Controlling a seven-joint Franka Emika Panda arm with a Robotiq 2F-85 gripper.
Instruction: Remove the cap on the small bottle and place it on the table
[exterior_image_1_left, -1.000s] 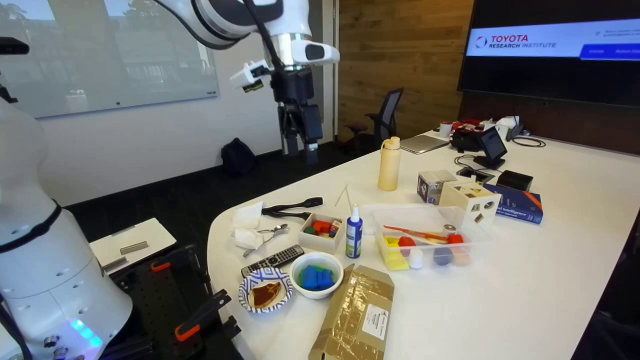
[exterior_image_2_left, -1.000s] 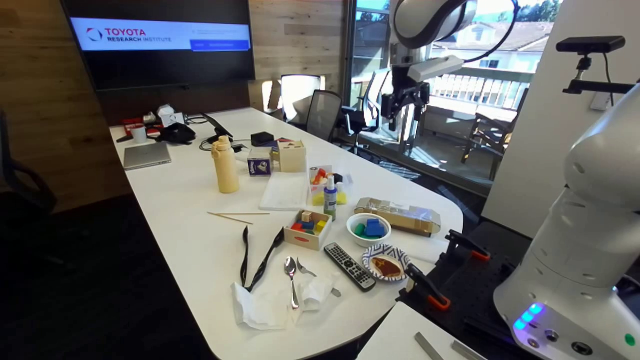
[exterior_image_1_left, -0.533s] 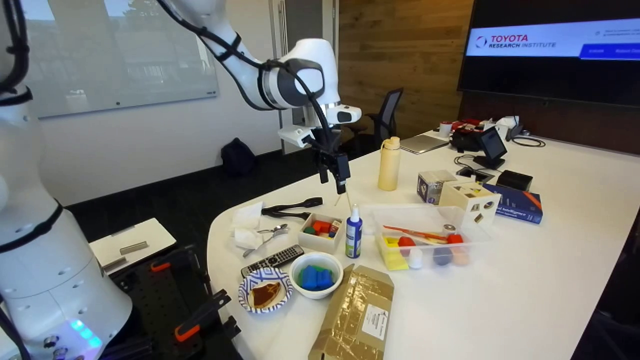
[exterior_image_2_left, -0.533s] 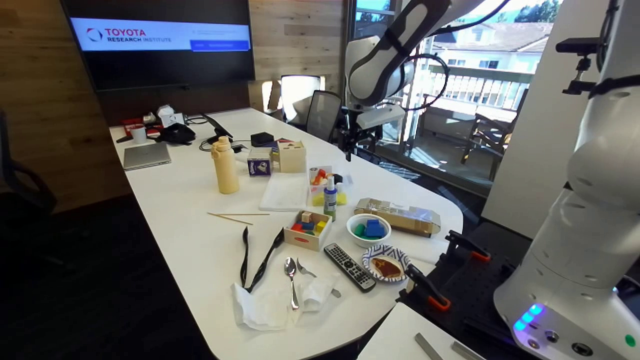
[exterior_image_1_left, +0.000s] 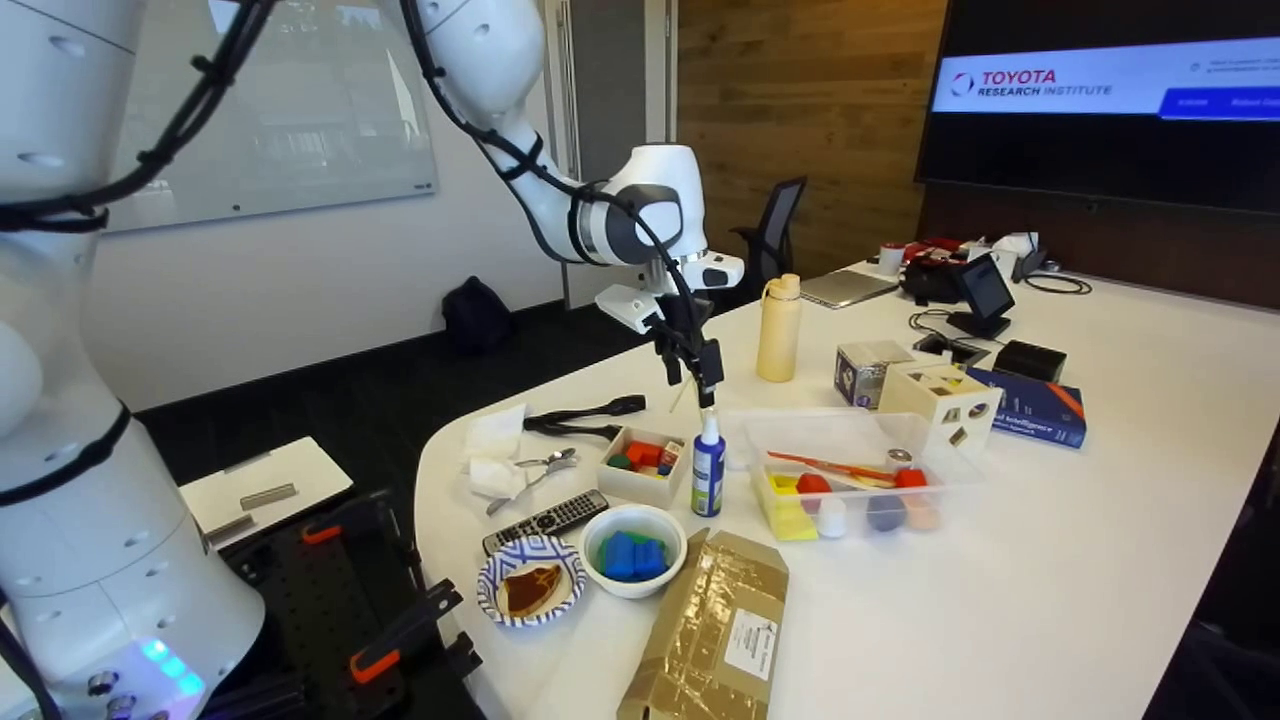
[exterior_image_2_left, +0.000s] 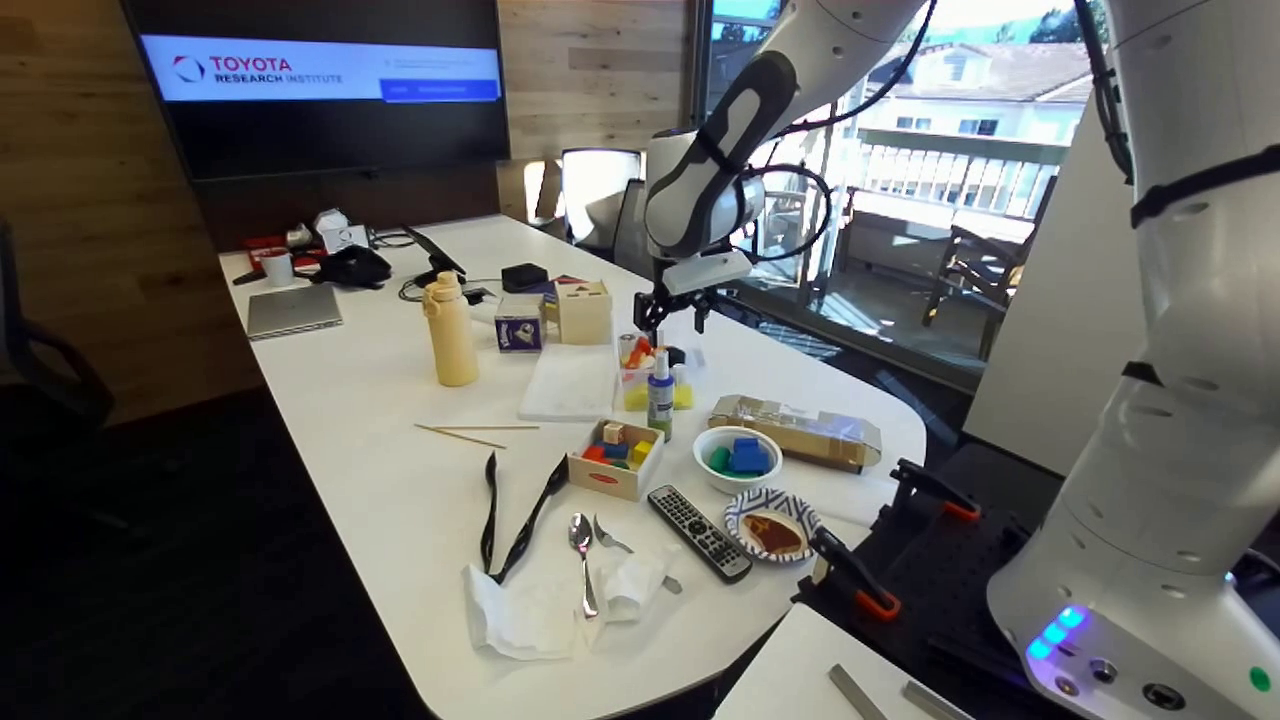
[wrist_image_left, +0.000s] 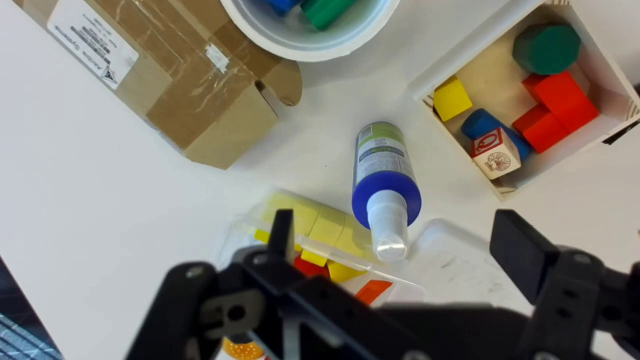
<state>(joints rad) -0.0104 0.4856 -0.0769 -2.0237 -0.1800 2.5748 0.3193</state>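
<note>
The small bottle (exterior_image_1_left: 708, 482) stands upright on the white table (exterior_image_1_left: 1000, 620). It has a blue body with a green and white label, and it also shows in an exterior view (exterior_image_2_left: 660, 402) and the wrist view (wrist_image_left: 384, 155). The pale translucent cap (wrist_image_left: 389, 230) is on its top; it also shows in both exterior views (exterior_image_1_left: 710, 430) (exterior_image_2_left: 661, 366). My gripper (exterior_image_1_left: 692, 388) is open and empty, a little above the bottle. In the wrist view the cap appears between the two wide-apart fingers (wrist_image_left: 393, 222), touching neither.
A wooden box of blocks (exterior_image_1_left: 640, 487), a clear plastic tub (exterior_image_1_left: 955, 495), a white bowl (exterior_image_1_left: 630, 590) and a cardboard box (exterior_image_1_left: 690, 640) surround the bottle. The taller cream bottle (exterior_image_1_left: 779, 335) stands farther back. A remote (exterior_image_2_left: 700, 535) and a paper plate (exterior_image_2_left: 738, 520) lie near the robot.
My gripper has come down from high beside the table to just above the small bottle, its fingers staying apart. The bottle, its cap and the other objects have not moved.
</note>
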